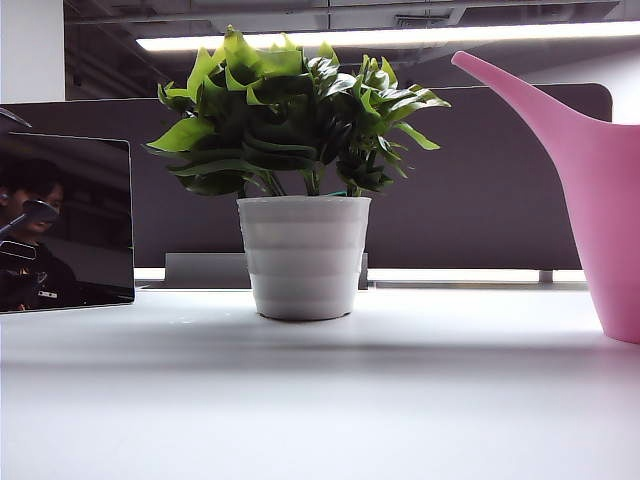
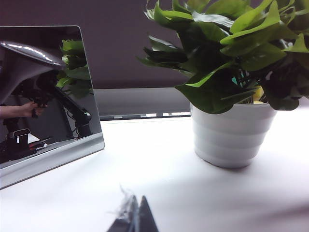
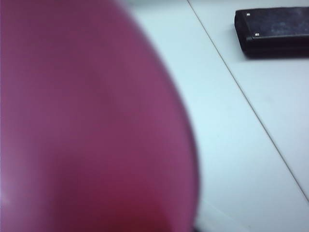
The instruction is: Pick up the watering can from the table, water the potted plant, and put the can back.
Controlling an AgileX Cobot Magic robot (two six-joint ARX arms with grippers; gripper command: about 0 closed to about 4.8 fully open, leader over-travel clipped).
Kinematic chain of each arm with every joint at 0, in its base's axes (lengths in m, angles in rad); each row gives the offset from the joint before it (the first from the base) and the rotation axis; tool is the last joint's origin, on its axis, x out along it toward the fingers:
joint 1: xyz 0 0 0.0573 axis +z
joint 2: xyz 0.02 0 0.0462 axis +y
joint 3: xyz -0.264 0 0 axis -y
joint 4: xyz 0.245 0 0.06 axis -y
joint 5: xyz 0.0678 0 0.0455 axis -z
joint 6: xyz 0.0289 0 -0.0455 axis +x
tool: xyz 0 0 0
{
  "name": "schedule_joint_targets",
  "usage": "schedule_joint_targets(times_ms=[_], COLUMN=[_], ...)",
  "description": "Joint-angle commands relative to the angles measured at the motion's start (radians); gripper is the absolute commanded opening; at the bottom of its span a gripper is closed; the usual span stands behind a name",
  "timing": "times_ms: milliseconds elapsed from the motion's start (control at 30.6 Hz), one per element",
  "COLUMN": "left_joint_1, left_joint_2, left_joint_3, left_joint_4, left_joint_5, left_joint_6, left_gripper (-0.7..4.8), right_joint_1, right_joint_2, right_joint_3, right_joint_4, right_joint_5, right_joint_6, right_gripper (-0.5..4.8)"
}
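The potted plant (image 1: pixel 305 255), green leaves in a white ribbed pot, stands mid-table on the white table (image 1: pixel 320 400). The pink watering can (image 1: pixel 615 200) rests at the right edge of the exterior view, its long spout rising toward the leaves. In the right wrist view the watering can (image 3: pixel 87 116) is a close pink blur that fills most of the picture and hides the right gripper. The left gripper (image 2: pixel 136 205) hovers low over the table, short of the potted plant (image 2: pixel 231 135), with its fingertips pressed together and nothing between them but a wisp of white fluff.
A dark reflective panel (image 1: pixel 65 220) leans at the left beside the plant, also seen as the panel (image 2: pixel 48 96) in the left wrist view. A dark partition (image 1: pixel 480 190) runs along the back. A black flat device (image 3: pixel 273 31) lies on the table past the can.
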Motion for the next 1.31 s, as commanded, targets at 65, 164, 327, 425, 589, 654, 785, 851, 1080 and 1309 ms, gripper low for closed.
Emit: schedule_joint_targets(times_ms=[65, 164, 327, 425, 589, 654, 785, 851, 1080, 1309], left_joint_1=[0.000, 0.000, 0.000, 0.000, 0.000, 0.000, 0.000, 0.000, 0.000, 0.000], left_joint_2=[0.001, 0.001, 0.001, 0.001, 0.001, 0.001, 0.001, 0.002, 0.002, 0.001], left_joint_3=[0.001, 0.001, 0.001, 0.001, 0.001, 0.001, 0.001, 0.001, 0.001, 0.001], left_joint_4=[0.013, 0.013, 0.013, 0.013, 0.013, 0.013, 0.013, 0.013, 0.013, 0.013], left_joint_5=[0.003, 0.003, 0.003, 0.003, 0.003, 0.003, 0.003, 0.003, 0.003, 0.003], left_joint_6=[0.008, 0.008, 0.008, 0.008, 0.008, 0.008, 0.008, 0.008, 0.008, 0.008], left_gripper=[-0.05, -0.05, -0.05, -0.05, -0.05, -0.05, -0.05, -0.05, -0.05, -0.05], right_joint_1=[0.034, 0.066, 0.073, 0.073, 0.077, 0.077, 0.085, 0.096, 0.095, 0.095], right_joint_2=[-0.008, -0.036, -0.085, -0.085, -0.087, -0.087, -0.095, -0.123, -0.238, -0.262], right_joint_3=[0.007, 0.006, 0.006, 0.006, 0.006, 0.006, 0.006, 0.006, 0.006, 0.006], right_joint_4=[0.012, -0.029, -0.075, -0.111, -0.220, -0.264, -0.299, -0.296, -0.320, -0.342], right_joint_5=[-0.002, 0.041, 0.087, 0.089, 0.095, 0.137, 0.133, 0.134, 0.136, 0.136], right_joint_6=[0.008, 0.008, 0.008, 0.019, 0.053, 0.087, 0.090, 0.090, 0.090, 0.090], right_gripper=[2.52, 2.52, 2.52, 2.53, 2.79, 2.79, 2.79, 2.79, 2.74, 2.67])
